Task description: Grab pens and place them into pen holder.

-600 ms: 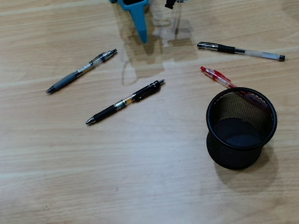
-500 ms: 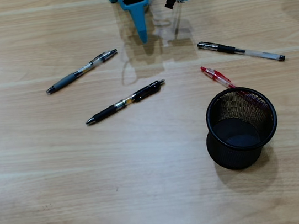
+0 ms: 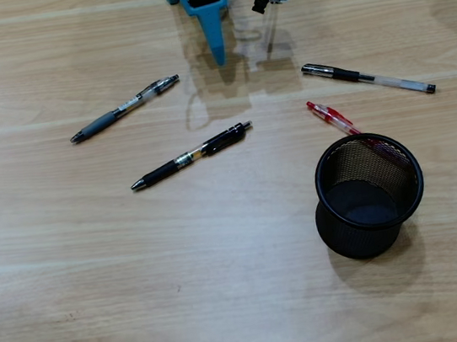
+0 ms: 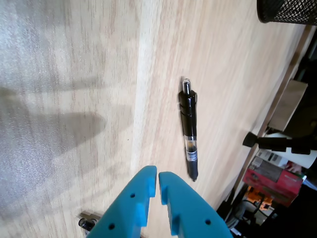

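The four slim pens lie loose on the light wood-grain counter (image 3: 98, 274). In the overhead view the black pen with the amber middle (image 3: 191, 155) lies slanted near the centre, well below the tip of the blue plastic gripper (image 3: 218, 55) at the top edge. The grey pen with a rubber grip (image 3: 123, 108) lies to its upper left, also slanted, to the lower left of the gripper. The clear-barrelled pen with a black cap (image 3: 367, 78) lies to the right of the gripper, well apart from it. The red pen (image 3: 332, 116) lies just below that one, its lower end hidden behind the rim of the round black wire-mesh pen holder (image 3: 369, 195), which stands upright at lower right with nothing visible inside.

In the wrist view the gripper (image 4: 158, 178) rises from the bottom edge with its two blue fingers (image 4: 138, 198) pressed almost together, only a thin slit between them and nothing held. The black-and-amber pen (image 4: 188, 131) lies on the counter just up and to the right of the fingertips, not touching them. A corner of the mesh holder (image 4: 287, 11) shows at the top right.
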Tool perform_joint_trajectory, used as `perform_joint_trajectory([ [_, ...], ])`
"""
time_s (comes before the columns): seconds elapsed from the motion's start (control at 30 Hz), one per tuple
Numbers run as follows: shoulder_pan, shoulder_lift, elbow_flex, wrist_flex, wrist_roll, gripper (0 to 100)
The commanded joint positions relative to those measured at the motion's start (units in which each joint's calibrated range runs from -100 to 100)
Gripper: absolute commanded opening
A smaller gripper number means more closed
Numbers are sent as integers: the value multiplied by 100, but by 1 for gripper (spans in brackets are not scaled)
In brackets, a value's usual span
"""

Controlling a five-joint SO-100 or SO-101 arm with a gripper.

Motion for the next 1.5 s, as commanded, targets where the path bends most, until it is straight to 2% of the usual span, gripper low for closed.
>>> perform_joint_trajectory([
  [0.0,10,-68,52,-58,-8,2],
  [0.9,10,-68,52,-58,-8,2],
  [1.47,760,-68,7,-49,-13,2],
])
